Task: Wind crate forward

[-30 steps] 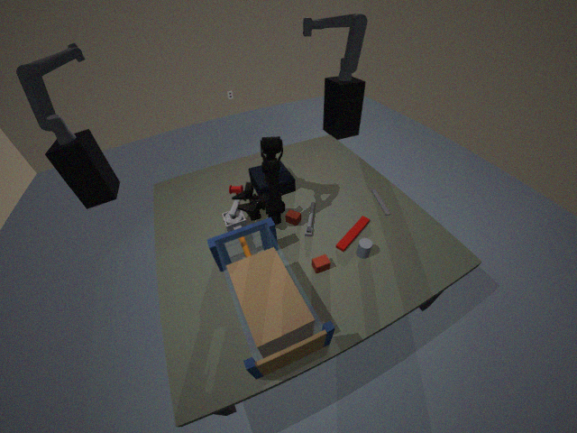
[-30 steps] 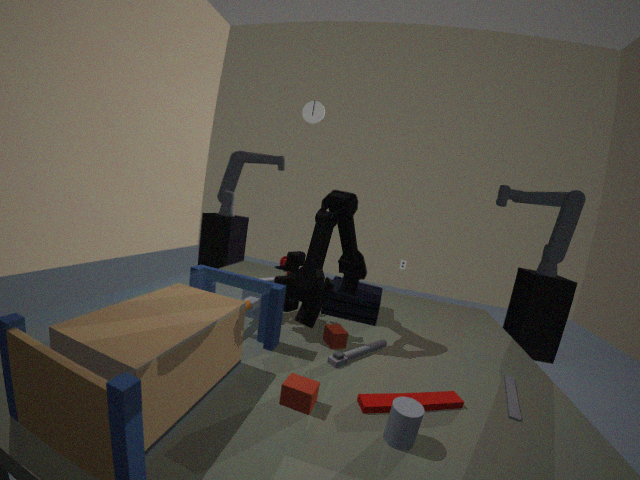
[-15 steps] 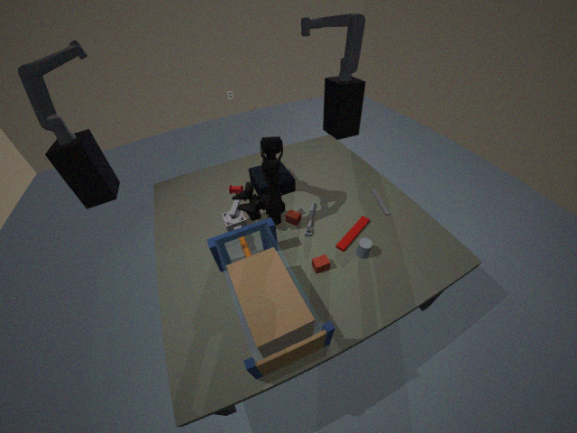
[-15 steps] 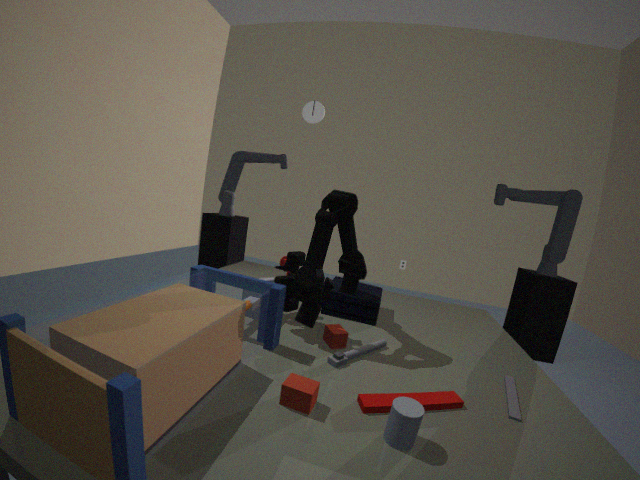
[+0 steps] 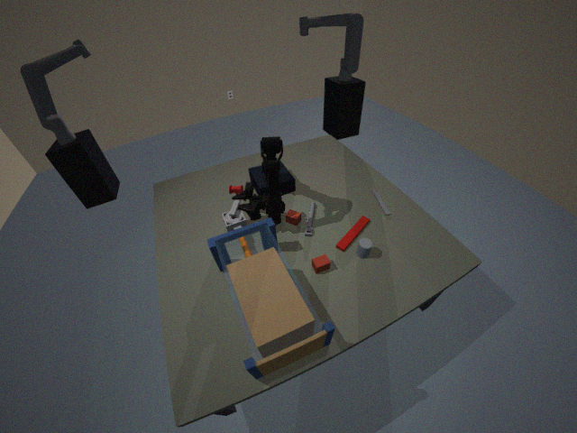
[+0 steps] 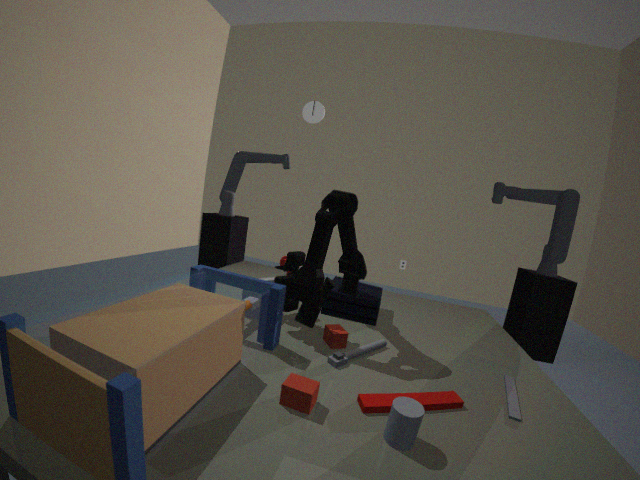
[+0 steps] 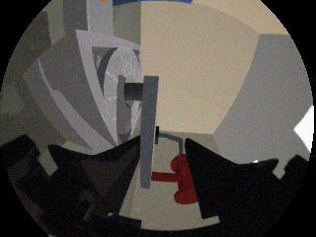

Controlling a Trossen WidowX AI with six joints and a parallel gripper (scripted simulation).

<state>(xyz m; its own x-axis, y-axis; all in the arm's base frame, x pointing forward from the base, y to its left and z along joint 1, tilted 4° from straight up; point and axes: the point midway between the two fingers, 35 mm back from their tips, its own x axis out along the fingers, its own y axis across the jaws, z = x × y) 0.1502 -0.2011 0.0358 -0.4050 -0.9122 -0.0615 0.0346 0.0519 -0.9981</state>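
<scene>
The winch handle [image 5: 234, 207] [image 6: 267, 279] [image 7: 149, 128] is already seated on the hand winch [image 5: 228, 220] [image 6: 251, 301] [image 7: 59, 99], beyond the steel frame [image 5: 240, 230] [image 6: 228, 272] from the crate [image 5: 270, 298] [image 6: 155, 320]. Its long axis points from the hub away from the crate, ending in a red grip [image 5: 235, 189] [image 6: 283, 259] [image 7: 184, 178]. Your only arm's end effector [image 5: 236, 202] [image 6: 281, 285] [image 7: 165, 140] reaches in from the side, near that outer end. Its fingers stand partly spread, one above the other, pinching nothing; the upper one overlaps the red grip in the wrist view. A gap separates crate and frame. Winding likely calls for a level sweep around the hub; rising could lift the key out.
</scene>
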